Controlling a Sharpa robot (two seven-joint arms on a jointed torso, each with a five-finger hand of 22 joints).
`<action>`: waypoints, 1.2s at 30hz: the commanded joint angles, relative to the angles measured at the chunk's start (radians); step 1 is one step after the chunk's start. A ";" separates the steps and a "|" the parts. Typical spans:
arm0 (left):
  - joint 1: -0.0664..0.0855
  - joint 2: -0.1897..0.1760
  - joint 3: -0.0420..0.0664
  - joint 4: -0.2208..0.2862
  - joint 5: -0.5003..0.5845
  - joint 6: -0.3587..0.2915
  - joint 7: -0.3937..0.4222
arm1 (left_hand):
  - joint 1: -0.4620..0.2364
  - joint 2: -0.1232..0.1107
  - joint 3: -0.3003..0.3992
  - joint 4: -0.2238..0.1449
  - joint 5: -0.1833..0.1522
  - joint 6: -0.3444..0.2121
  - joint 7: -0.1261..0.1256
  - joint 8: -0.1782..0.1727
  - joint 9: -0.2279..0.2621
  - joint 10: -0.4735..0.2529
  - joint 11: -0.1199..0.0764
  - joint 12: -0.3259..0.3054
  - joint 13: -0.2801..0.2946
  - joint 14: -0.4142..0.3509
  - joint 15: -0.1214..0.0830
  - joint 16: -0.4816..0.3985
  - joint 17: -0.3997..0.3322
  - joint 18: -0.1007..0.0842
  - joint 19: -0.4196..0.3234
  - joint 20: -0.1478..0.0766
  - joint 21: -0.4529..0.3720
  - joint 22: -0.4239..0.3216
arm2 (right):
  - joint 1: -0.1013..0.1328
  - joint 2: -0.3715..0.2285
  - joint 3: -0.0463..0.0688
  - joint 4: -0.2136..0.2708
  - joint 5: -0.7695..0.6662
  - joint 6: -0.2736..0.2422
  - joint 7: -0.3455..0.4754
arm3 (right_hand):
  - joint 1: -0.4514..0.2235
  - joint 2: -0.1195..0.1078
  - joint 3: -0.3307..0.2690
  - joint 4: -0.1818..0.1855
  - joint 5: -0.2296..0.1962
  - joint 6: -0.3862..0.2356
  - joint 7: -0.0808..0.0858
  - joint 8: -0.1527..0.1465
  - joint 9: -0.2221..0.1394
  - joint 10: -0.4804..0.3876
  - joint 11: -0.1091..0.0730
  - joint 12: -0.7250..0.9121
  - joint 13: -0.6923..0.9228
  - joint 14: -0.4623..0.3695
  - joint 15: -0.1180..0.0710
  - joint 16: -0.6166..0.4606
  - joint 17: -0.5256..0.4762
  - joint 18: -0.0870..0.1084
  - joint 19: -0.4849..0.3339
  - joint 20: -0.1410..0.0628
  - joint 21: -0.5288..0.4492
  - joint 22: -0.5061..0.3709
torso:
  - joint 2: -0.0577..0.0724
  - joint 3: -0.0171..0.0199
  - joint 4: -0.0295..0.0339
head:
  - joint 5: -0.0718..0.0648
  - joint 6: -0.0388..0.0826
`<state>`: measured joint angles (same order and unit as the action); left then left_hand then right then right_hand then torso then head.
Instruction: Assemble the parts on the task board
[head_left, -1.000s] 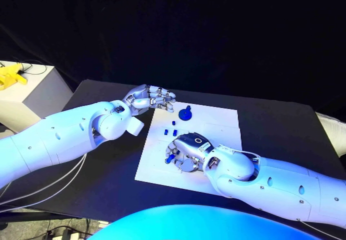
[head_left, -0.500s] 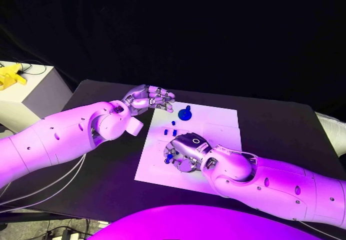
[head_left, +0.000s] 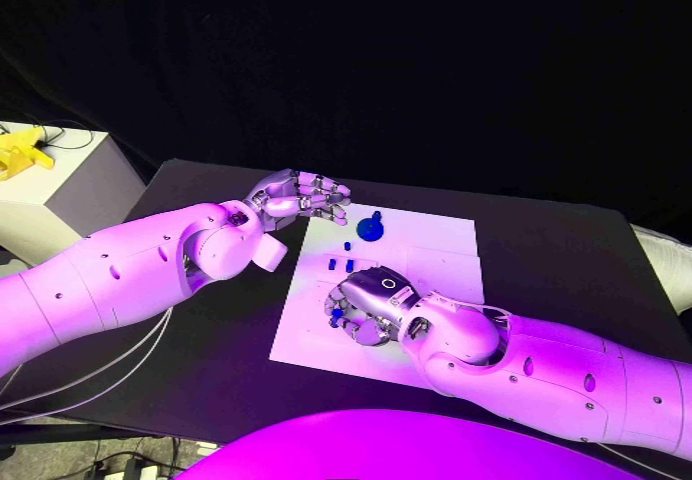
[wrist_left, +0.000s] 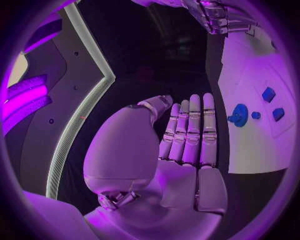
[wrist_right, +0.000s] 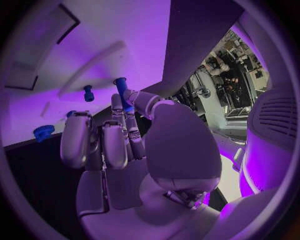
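The white task board (head_left: 433, 245) lies mid-table. A blue gear-like part (head_left: 372, 229) sits near its far left edge, with small blue parts (head_left: 340, 264) a little nearer. My right hand (head_left: 372, 298) hovers well above the board's near-left area and pinches a blue peg (wrist_right: 121, 86) between thumb and a finger. The same peg (head_left: 336, 313) peeks out at the fingertips. My left hand (head_left: 299, 196) stays by the board's far-left corner, fingers stretched out with nothing in them. From its wrist, the left hand (wrist_left: 184, 145) faces the gear (wrist_left: 239, 114) and the board (wrist_left: 250, 145).
A white box (head_left: 51, 190) with a yellow object (head_left: 22, 150) on it stands off the table's left side. The black table (head_left: 577, 250) stretches right of the board. Another small blue part (wrist_right: 88, 93) and the gear (wrist_right: 44, 131) lie beyond my right fingers.
My right hand has edged slightly left over the board, still holding the blue peg. The left hand has not moved.
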<state>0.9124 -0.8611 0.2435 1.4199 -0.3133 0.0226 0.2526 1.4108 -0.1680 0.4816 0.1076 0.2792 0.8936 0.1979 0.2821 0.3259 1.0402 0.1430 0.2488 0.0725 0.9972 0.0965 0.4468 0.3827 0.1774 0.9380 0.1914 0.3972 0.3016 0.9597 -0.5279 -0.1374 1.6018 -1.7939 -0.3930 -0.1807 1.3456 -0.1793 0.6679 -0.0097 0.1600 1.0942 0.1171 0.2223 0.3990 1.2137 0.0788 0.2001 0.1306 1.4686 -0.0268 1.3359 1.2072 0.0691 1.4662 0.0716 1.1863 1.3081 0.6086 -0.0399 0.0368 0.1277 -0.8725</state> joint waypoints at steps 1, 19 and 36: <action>0.000 0.001 0.001 0.002 0.007 0.018 0.003 | -0.007 0.005 -0.006 0.001 -0.001 0.002 0.006 -0.007 -0.001 0.001 0.005 -0.007 -0.001 0.008 0.000 -0.005 0.001 0.001 0.002 0.003 -0.004 -0.001 | -0.009 0.001 -0.008 -0.008 -0.018 0.034 -0.017 | 0.007 0.018 0.004 0.000 0.003 0.006 0.003 0.007 0.038 0.033 -0.031 0.004 0.001 0.029 -0.007 0.001 -0.002 -0.005 0.044 -0.009 -0.003 0.151 | 0.000 -0.0002 -0.0003 | 0.000 0.000; 0.000 0.001 0.001 0.000 0.007 0.021 0.000 | -0.008 0.005 -0.006 0.002 -0.001 0.002 0.006 -0.007 -0.001 0.001 0.005 -0.008 -0.001 0.008 0.001 -0.006 0.002 0.001 0.002 0.003 -0.005 -0.002 | -0.012 0.005 -0.009 -0.008 -0.030 0.031 -0.021 | 0.003 0.015 0.005 -0.002 0.001 0.004 0.003 0.008 0.039 0.032 -0.030 0.001 0.002 0.028 -0.006 -0.001 -0.005 -0.004 0.042 -0.009 -0.010 0.149 | -0.001 0.0000 -0.0006 | 0.002 0.000; 0.000 0.001 0.001 -0.002 0.007 0.026 -0.006 | -0.010 0.007 -0.006 0.004 0.000 0.001 0.007 -0.008 -0.002 0.001 0.006 -0.009 -0.001 0.008 0.001 -0.009 0.003 0.001 0.002 0.004 -0.006 -0.003 | -0.012 -0.014 -0.009 0.014 -0.042 0.039 -0.009 | -0.013 0.020 -0.001 -0.020 0.006 -0.004 0.005 0.013 0.050 0.031 -0.028 -0.020 0.015 0.027 -0.004 0.000 -0.004 -0.004 0.039 -0.006 -0.012 0.152 | 0.000 0.0010 -0.0008 | 0.003 0.000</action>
<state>0.9123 -0.8610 0.2435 1.4175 -0.3131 0.0276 0.2457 1.4055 -0.1628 0.4788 0.1104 0.2792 0.8936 0.1979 0.2786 0.3252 1.0402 0.1430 0.2438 0.0725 0.9972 0.0965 0.4405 0.3845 0.1773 0.9380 0.1914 0.3972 0.2997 0.9541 -0.5410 -0.1414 1.6131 -1.8186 -0.3905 -0.1902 1.3307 -0.1753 0.6664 -0.0253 0.1697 1.0843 0.1256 0.2277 0.4453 1.2225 0.0769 0.1847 0.1460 1.4687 -0.0267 1.3357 1.2028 0.0691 1.4662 0.0717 1.1686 1.3076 0.6084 -0.0390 0.0362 0.1296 -0.8725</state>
